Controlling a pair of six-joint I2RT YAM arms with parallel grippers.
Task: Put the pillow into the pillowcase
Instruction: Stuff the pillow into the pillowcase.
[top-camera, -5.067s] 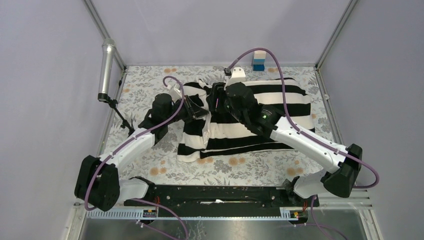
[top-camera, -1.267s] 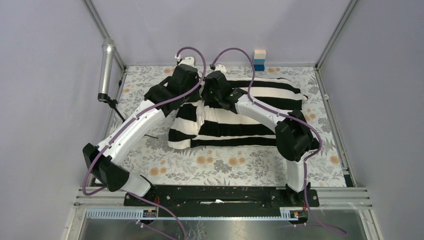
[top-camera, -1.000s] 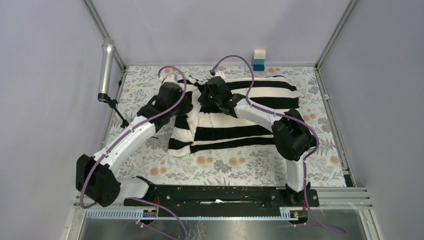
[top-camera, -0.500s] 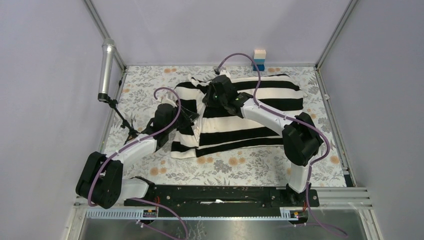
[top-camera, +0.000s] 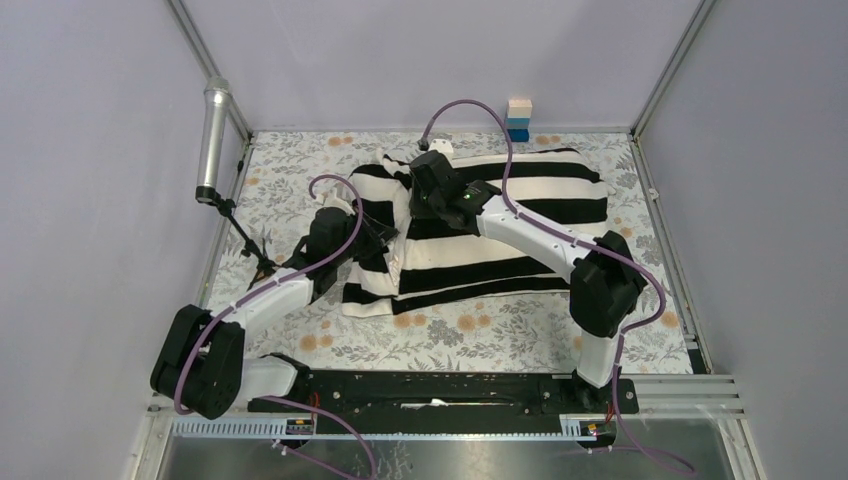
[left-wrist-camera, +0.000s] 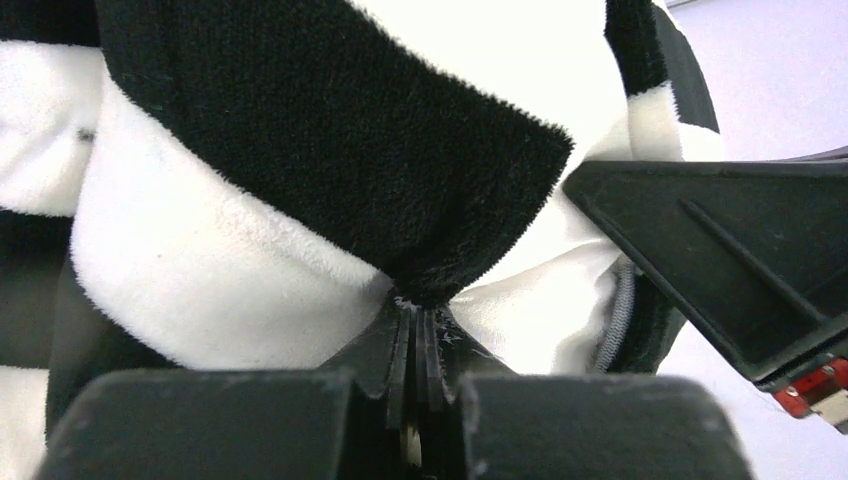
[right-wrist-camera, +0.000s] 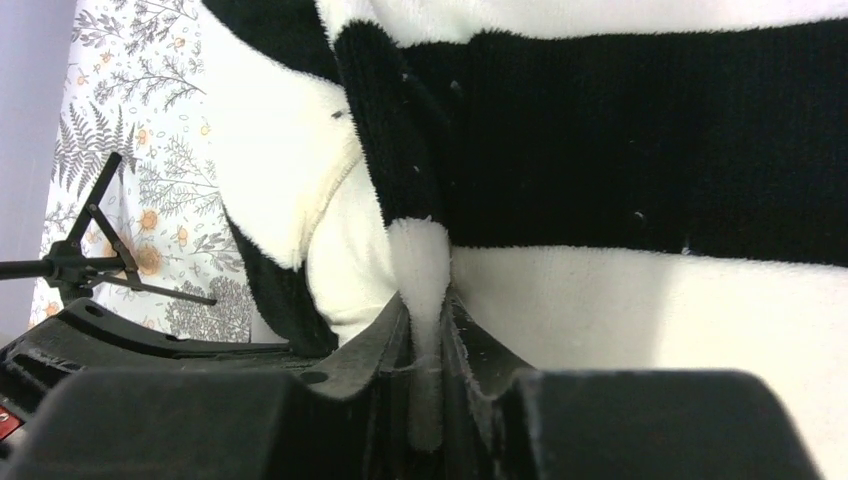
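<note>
Black-and-white fleece: the limp, wide-striped pillowcase (top-camera: 500, 250) lies bulging on the floral printed table covering (top-camera: 480, 330). It sits just on the near side of the small blue and white block stack (top-camera: 518, 120) and spreads to the left of it.
Cream filling: the plump, plain off-white pillow (left-wrist-camera: 535, 305) seems to be almost wholly inside. Only a smooth pale patch shows beside the grey zipper (left-wrist-camera: 620, 300) at the case's mouth, the end farthest left of the block stack.
Left arm: the left gripper (left-wrist-camera: 418, 315) has its fingers pressed together on the black hem of the mouth, well to the near left of the block stack.
Right arm: the right gripper (right-wrist-camera: 425, 330) pinches a thin fold of white stripe, nearer the block stack than the left one.
Handling: probably light, soft and springy. The pile should grip rather than slip, but it will stretch and bunch. Nothing looks fragile.
Where to hold: the hem beside the zipper, one side per gripper and a single layer only. A pinch further into the panel would likely catch the pillow as well.
</note>
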